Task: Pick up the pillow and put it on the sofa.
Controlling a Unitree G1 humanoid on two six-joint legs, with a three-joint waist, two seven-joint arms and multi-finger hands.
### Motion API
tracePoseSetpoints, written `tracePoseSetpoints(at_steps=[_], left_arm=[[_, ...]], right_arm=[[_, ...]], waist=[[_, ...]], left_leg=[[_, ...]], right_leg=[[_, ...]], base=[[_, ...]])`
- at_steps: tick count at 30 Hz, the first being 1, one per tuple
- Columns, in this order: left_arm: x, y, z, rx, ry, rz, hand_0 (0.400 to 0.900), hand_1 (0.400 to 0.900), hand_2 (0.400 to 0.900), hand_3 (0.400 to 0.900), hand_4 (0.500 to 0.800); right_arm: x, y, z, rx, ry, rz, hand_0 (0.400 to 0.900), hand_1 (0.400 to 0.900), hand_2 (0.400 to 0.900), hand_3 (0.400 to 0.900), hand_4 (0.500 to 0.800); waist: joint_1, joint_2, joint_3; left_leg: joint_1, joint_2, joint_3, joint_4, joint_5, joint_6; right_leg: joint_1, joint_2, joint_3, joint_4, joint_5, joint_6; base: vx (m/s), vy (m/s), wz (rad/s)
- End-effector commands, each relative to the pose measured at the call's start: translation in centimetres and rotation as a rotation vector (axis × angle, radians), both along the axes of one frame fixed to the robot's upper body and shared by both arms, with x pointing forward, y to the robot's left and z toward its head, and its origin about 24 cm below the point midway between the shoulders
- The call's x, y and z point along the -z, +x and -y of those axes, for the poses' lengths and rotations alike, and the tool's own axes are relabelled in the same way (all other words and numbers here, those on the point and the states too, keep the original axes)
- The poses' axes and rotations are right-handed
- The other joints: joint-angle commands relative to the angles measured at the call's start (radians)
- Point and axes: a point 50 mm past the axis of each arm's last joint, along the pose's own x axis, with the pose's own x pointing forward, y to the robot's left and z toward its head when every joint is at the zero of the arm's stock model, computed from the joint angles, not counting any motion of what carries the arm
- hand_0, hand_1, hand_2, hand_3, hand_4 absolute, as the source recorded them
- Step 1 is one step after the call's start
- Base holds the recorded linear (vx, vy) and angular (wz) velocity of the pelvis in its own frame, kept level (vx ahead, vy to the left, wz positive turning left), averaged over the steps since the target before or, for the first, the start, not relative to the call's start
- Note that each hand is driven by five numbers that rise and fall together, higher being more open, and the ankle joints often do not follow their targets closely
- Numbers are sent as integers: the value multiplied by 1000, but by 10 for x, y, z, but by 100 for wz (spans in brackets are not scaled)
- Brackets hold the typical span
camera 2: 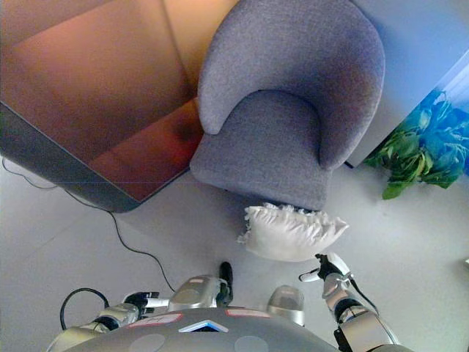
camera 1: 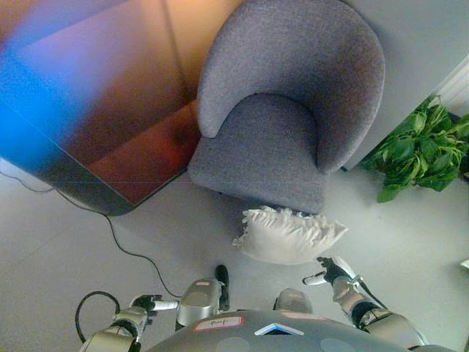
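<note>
A white fringed pillow point(camera 1: 287, 235) lies on the floor, against the front of a grey round-backed armchair point(camera 1: 282, 110). My right hand point(camera 1: 331, 273) is low at the right, just below the pillow's right corner, with fingers relaxed and holding nothing. My left hand point(camera 1: 149, 302) is at the lower left, well away from the pillow, fingers loosely out and empty.
A green potted plant point(camera 1: 419, 147) stands to the right of the armchair. A large dark-edged reddish panel point(camera 1: 110, 110) lies on the floor at the left, with a thin black cord point(camera 1: 124, 246) running from it. A pale wall point(camera 1: 432, 37) rises behind the chair.
</note>
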Motion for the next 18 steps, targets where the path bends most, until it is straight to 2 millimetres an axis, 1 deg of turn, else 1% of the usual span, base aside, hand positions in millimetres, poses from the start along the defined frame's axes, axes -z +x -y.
tracePoseSetpoints(at_steps=[1, 2, 4, 6, 7, 9, 10, 11, 13, 15, 16, 18], left_arm=[[-22, 44, -28, 8, 81, 136, 900, 900, 900, 900, 800], [-24, 48, -29, 6, 82, 145, 900, 900, 900, 900, 800], [-23, 46, -30, -1, 83, 141, 900, 900, 900, 900, 800], [-20, 36, -29, -6, 87, 114, 900, 900, 900, 900, 800], [-16, 25, -28, -15, 92, 88, 900, 900, 900, 900, 800], [-13, 12, -27, -36, 88, 67, 900, 900, 900, 900, 800], [-12, 11, -26, -27, 83, 62, 900, 900, 900, 900, 800], [-11, 11, -23, -13, 74, 61, 900, 900, 900, 900, 800], [-11, 18, -18, 10, 64, 82, 900, 900, 900, 900, 800], [-12, 26, -16, 27, 55, 99, 900, 900, 900, 900, 800], [-14, 33, -15, 45, 49, 118, 900, 900, 900, 900, 800], [-15, 39, -15, 56, 44, 135, 900, 900, 900, 900, 800]], right_arm=[[-34, 62, 15, -69, -153, 209, 900, 900, 900, 900, 800], [-38, 69, 14, -84, -171, 222, 900, 900, 900, 900, 800], [-42, 77, 13, -130, -212, 216, 900, 900, 900, 900, 800], [-42, 77, 11, -172, -246, 212, 900, 900, 900, 900, 800], [-41, 76, 10, -219, -274, 208, 900, 900, 900, 900, 800], [-45, 81, 7, -303, -326, 214, 900, 900, 900, 900, 800], [-48, 85, 6, -323, -341, 228, 900, 900, 900, 900, 800], [-54, 96, 3, -350, -359, 243, 900, 900, 900, 900, 800], [-68, 118, 1, -381, -393, 278, 900, 900, 900, 900, 800], [-83, 136, 1, -392, -414, 313, 900, 900, 900, 900, 800], [-98, 152, 4, -392, -434, 344, 900, 900, 900, 900, 800], [-116, 169, 6, -386, -442, 383, 900, 900, 900, 900, 800]], waist=[[3, -18, 83], [2, -22, 91], [4, -30, 95], [7, -36, 88], [8, -40, 81], [19, -38, 73], [21, -36, 74], [28, -32, 79], [37, -20, 96], [41, -10, 114], [47, 1, 134], [55, 14, 160]], left_leg=[[12, 83, -4, 73, -77, -96], [10, 98, -12, 85, -95, -103], [7, 128, -31, 117, -120, -115], [4, 153, -56, 152, -133, -122], [-1, 170, -84, 177, -137, -130], [14, 201, -88, 172, -119, -142], [20, 211, -91, 162, -110, -148], [27, 219, -97, 141, -94, -156], [12, 217, -124, 110, -66, -170], [-7, 210, -142, 102, -54, -177], [-25, 205, -155, 98, -44, -182], [-52, 191, -178, 100, -36, -185]], right_leg=[[-87, -89, 16, -226, 432, 64], [-108, -108, 24, -259, 455, 76], [-116, -119, 35, -274, 460, 85], [-92, -110, 51, -271, 432, 91], [-78, -96, 72, -253, 407, 91], [-69, -83, 47, -211, 361, 94], [-71, -79, 41, -198, 346, 92], [-72, -77, 24, -183, 331, 90], [-100, -73, 18, -154, 307, 88], [-133, -80, 15, -126, 299, 88], [-157, -88, 16, -104, 293, 87], [-184, -100, 21, -75, 285, 87]], base=[[-136, -419, 45], [-39, -395, 46], [71, -326, 39], [184, -303, 33], [230, -307, 22], [184, -242, 11], [135, -164, 19], [93, -118, 33], [-21, -92, 42], [-102, -42, 37], [-100, -12, 40], [-73, 10, 41]])
